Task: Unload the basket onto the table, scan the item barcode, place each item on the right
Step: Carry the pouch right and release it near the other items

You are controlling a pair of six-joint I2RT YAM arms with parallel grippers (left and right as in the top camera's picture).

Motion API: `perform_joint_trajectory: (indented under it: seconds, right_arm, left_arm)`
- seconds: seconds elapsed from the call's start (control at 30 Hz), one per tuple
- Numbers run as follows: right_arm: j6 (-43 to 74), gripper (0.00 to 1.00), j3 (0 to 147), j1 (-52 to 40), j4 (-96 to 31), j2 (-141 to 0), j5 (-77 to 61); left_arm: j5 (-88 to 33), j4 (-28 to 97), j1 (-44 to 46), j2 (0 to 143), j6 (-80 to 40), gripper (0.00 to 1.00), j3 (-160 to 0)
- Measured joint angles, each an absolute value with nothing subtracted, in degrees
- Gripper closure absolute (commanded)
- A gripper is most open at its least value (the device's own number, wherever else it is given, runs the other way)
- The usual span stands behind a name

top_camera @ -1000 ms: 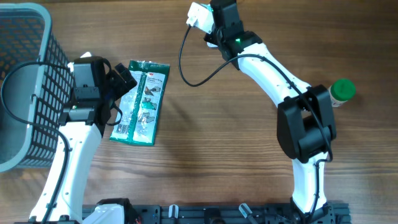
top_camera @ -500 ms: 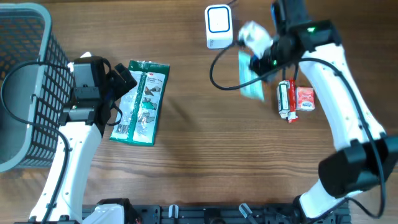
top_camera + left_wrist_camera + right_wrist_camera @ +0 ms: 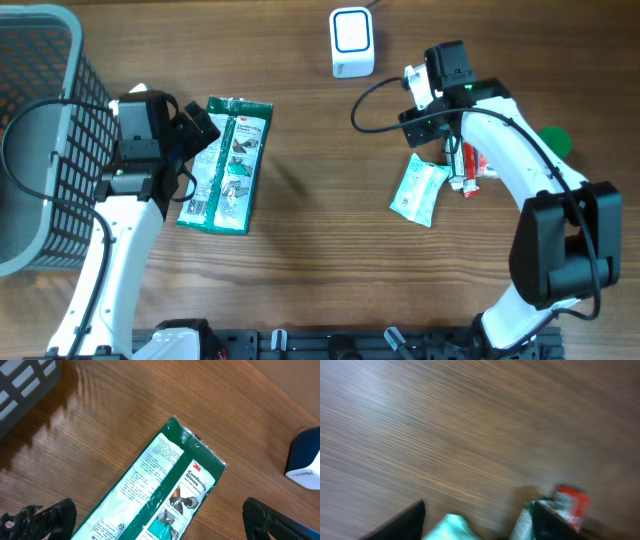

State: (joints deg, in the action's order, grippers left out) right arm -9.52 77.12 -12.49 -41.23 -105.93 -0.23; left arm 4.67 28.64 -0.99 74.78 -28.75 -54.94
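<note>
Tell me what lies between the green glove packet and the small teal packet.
Nothing: in the overhead view, only bare wooden table separates the glove packet from the teal packet.

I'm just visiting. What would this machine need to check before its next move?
1. Left end effector open: ok, jaws stand wide over the glove packet.
2. Glove packet lying flat on the table, ungripped: ok.
3. Right end effector open: ok; the teal packet lies on the table.
4. Scanner uncovered: ok.
5. Glove packet's barcode facing up: cannot tell.
</note>
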Motion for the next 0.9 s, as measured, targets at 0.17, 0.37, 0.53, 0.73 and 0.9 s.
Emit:
perform_joint_trajectory:
  seconds: [0.17,0.37,0.53,0.73,0.9]
  right_arm:
    - [5.04,0.51,76.12,-15.42,-46.78,-105.91,-11.66]
    - [15.77,0.49,64.90,-21.15,-39.31,-105.93,-11.57]
    - [18.13,0.44,62.98,-20.99,-42.04,-105.93,-2.57]
    - [12.47,0.44,62.98,-15.92,-46.89,-105.93,5.48]
    - [10.26,0.36,69.30,-14.92,-49.95,-105.93,0.10]
  left_arm:
    - [4.67,28.67,-0.99,74.78,-28.75,0.00,-54.94]
    - [4.67,28.64,-0.99,74.78,-28.75,0.00,-54.94]
    - [4.67,28.62,-0.99,74.78,-28.75,0.00,-54.94]
    - [4.67,28.64,-0.99,74.78,-28.75,0.00,-54.94]
    - [4.69,28.62,-0.99,74.78,-28.75,0.00,-54.94]
